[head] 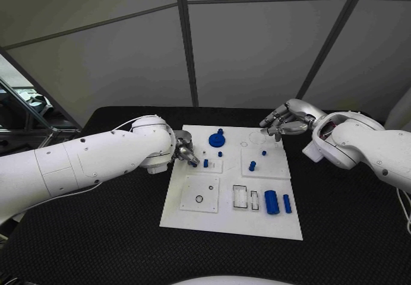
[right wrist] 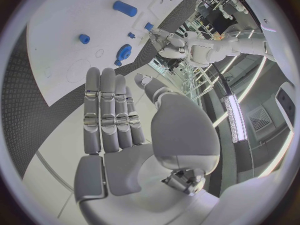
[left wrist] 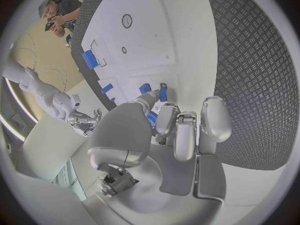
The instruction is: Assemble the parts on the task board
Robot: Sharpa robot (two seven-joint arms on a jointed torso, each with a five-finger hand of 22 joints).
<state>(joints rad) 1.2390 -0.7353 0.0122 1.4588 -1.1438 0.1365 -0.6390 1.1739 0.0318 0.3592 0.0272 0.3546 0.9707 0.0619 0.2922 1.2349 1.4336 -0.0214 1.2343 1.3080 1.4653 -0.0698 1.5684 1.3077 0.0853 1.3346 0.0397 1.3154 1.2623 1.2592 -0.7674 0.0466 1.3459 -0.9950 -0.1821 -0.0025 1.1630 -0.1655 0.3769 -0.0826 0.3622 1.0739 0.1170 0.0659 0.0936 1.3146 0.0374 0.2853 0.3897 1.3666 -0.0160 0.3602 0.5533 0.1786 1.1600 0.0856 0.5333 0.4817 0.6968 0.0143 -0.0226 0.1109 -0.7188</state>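
White board (head: pixel 231 222) lies mid-surface, its near half bare along the front edge, with dark surface (head: pixel 103 237) open on both sides. Blue parts sit on it: a gear (head: pixel 217 141) at the far edge, small pegs (head: pixel 253 166) mid-board, a cylinder (head: pixel 271 202) and a bar (head: pixel 287 203) near the right edge. Left hand (head: pixel 185 154) is at the board's left edge, fingers curled close over a small blue part (left wrist: pixel 150 119); whether it grips it I cannot tell. Right hand (head: pixel 287 122) hovers beyond the board's far right corner, fingers straight and together, holding nothing. Grey wall panels (head: pixel 248 53) stand behind the surface.
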